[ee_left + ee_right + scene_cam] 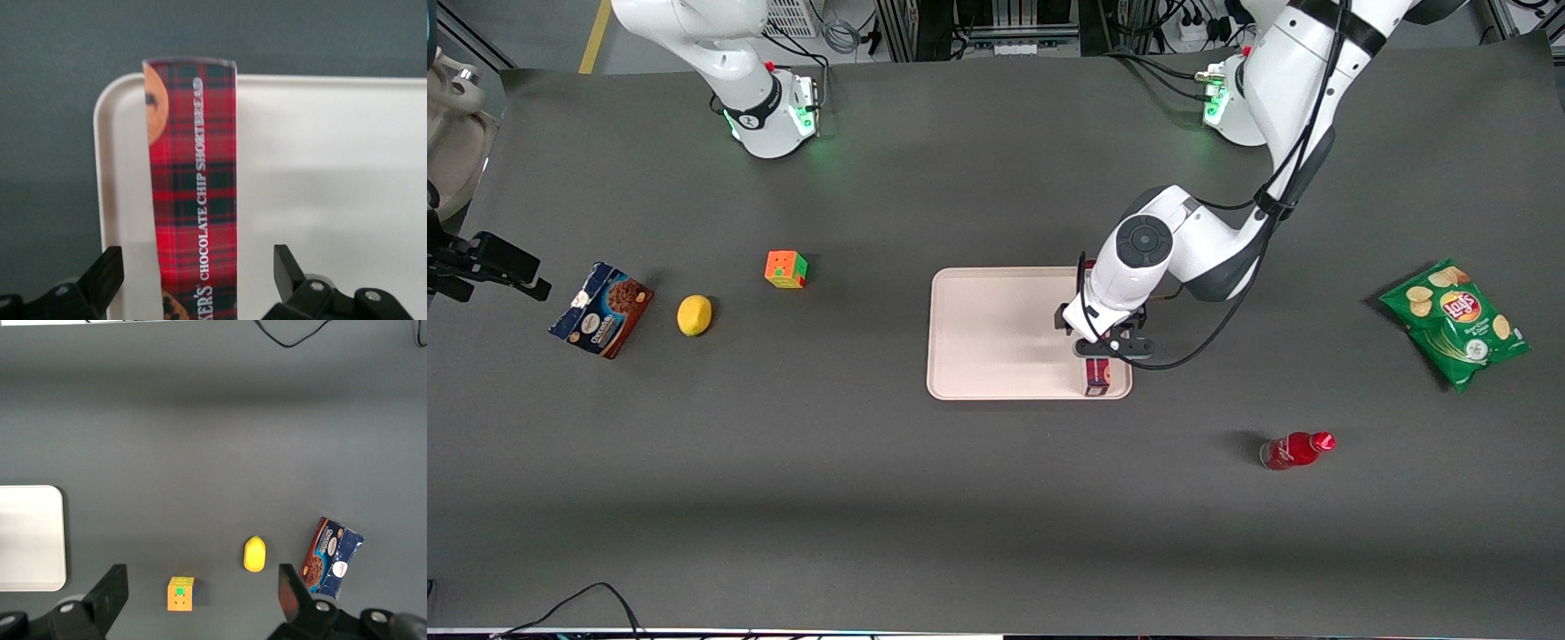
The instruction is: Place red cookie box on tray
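Seven things sit on the dark table (960, 498). Toward the parked arm's end lies a blue-and-brown cookie box (601, 309), with a lemon (695, 315) just beside it and a coloured puzzle cube (785, 268) a little farther from the front camera. The tray (996, 329) lies near the middle of the table. The red cookie box (1096, 376) stands on its long edge in the tray, along the rim toward the working arm's end, one end reaching the tray's nearer rim. The gripper (1110, 348) hangs directly above that box. In the wrist view its fingers (107, 270) are spread wide on either side of the carton, with a clear gap on each side, so it grips nothing. Nearer the camera, off the tray, a small red bottle (1296, 450) stands upright. A green chips bag (1455, 324) lies toward the working arm's end.
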Robot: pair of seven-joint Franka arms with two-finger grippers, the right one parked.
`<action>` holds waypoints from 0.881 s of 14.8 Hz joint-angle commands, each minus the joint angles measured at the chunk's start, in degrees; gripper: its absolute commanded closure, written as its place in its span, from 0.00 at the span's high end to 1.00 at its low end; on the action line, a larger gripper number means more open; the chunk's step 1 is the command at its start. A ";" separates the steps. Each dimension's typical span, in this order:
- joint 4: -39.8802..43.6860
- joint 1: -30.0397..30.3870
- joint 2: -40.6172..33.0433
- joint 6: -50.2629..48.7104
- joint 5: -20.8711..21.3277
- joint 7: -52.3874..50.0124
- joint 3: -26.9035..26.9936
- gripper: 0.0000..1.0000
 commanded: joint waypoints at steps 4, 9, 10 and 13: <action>-0.04 5.74 -9.80 -4.69 -8.04 13.21 3.02 1.00; 0.49 10.22 -18.15 -16.19 -20.14 40.22 12.24 1.00; 1.62 10.75 -20.08 -19.87 -20.05 42.07 13.65 1.00; 8.47 12.69 -24.31 -34.80 -18.65 46.56 18.31 1.00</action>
